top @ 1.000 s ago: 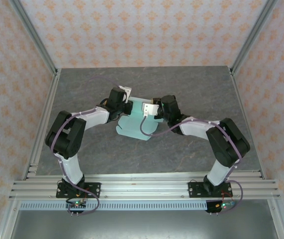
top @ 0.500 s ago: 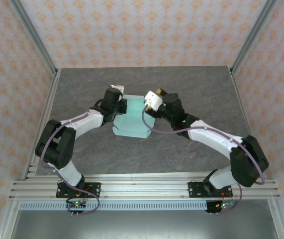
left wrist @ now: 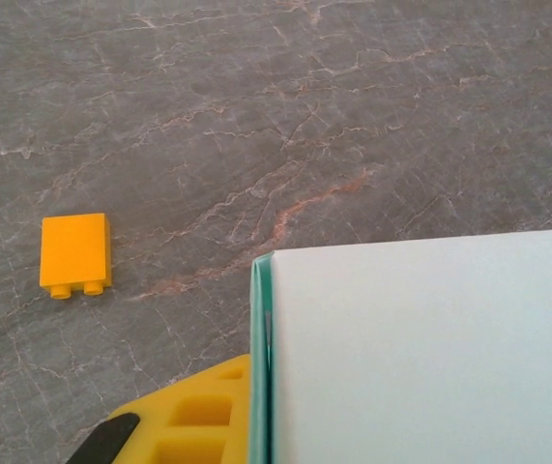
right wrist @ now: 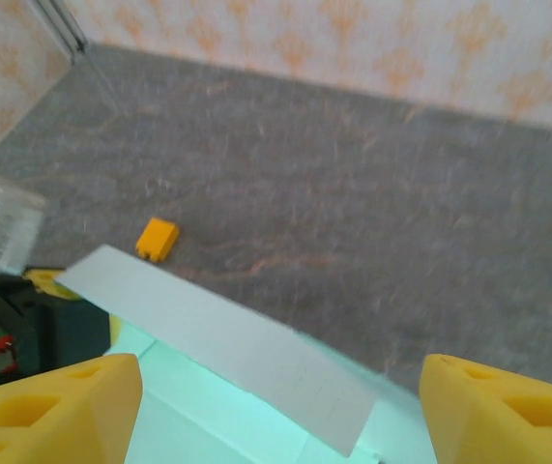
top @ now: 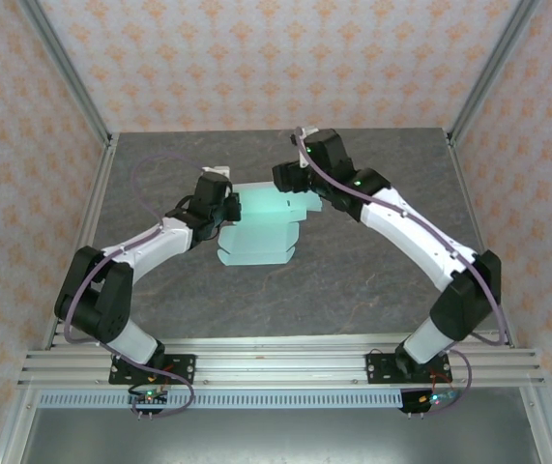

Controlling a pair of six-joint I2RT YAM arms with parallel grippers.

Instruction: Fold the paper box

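The paper box [top: 256, 232] is a pale mint card sheet lying mid-table, with its far flap [right wrist: 227, 343] standing up, grey-white on the side facing the right wrist camera. My left gripper [top: 223, 196] is at the sheet's far left edge. In the left wrist view it [left wrist: 256, 411] is shut on the doubled card edge [left wrist: 261, 329]; one yellow finger [left wrist: 193, 425] shows and the other is hidden behind the card. My right gripper [top: 290, 179] hovers above the far edge, open. Its yellow fingers [right wrist: 53, 406] stand wide apart over the raised flap, touching nothing.
A small orange brick [left wrist: 74, 254] lies on the grey stone-pattern table [top: 372, 280] beyond the box's far left corner, also the orange brick [right wrist: 157, 239] in the right wrist view. Metal frame posts and patterned walls close in the back and sides.
My right gripper has opened, let go of the card, risen and swung toward the far edge. The left arm has stretched farther out, still pinching the card, and the sheet has shifted slightly.
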